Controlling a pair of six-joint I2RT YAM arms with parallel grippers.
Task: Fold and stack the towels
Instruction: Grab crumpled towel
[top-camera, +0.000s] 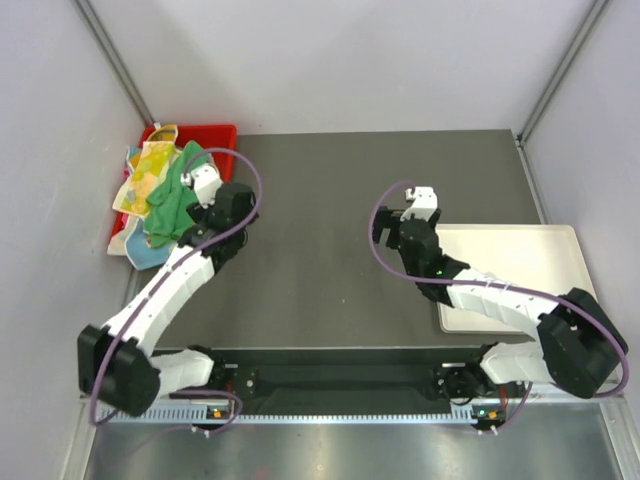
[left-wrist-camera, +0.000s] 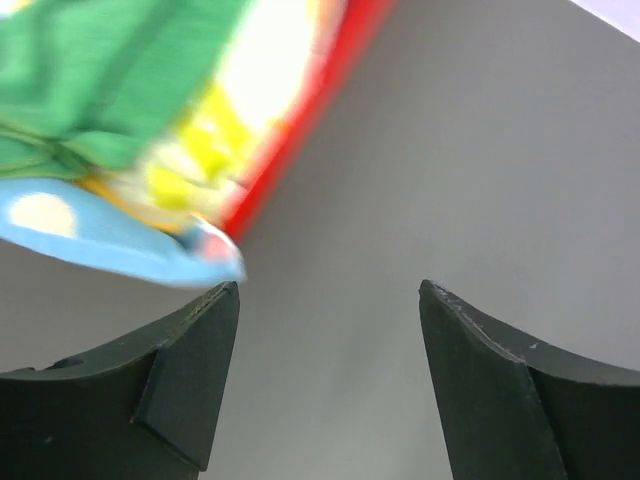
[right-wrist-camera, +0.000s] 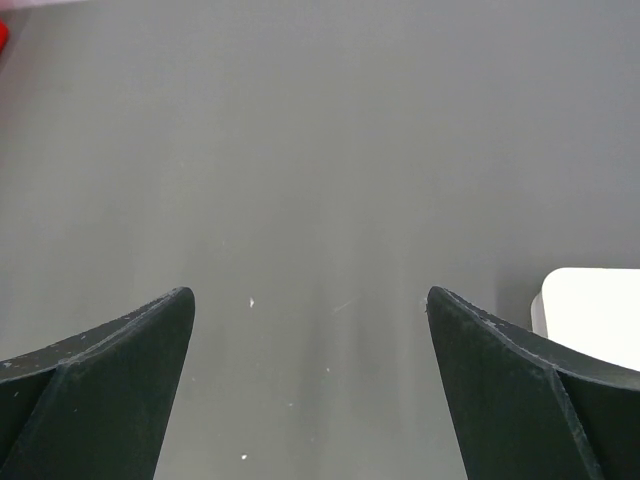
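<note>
Several towels lie heaped in and over the red bin (top-camera: 215, 134) at the far left: a green towel (top-camera: 172, 205) on top, a yellow pastel-patterned one (top-camera: 148, 170) behind it, a light blue dotted one (top-camera: 140, 250) hanging over the near side. In the left wrist view the green towel (left-wrist-camera: 90, 70), yellow cloth (left-wrist-camera: 215, 140) and light blue edge (left-wrist-camera: 110, 235) show blurred at upper left. My left gripper (top-camera: 197, 182) (left-wrist-camera: 328, 290) is open and empty, just right of the heap. My right gripper (top-camera: 424, 196) (right-wrist-camera: 310, 295) is open and empty over bare table.
A white flat tray (top-camera: 520, 265) lies at the right, its corner in the right wrist view (right-wrist-camera: 595, 310). The red bin's rim (left-wrist-camera: 300, 130) runs past the left fingers. Grey walls close the table at back and sides.
</note>
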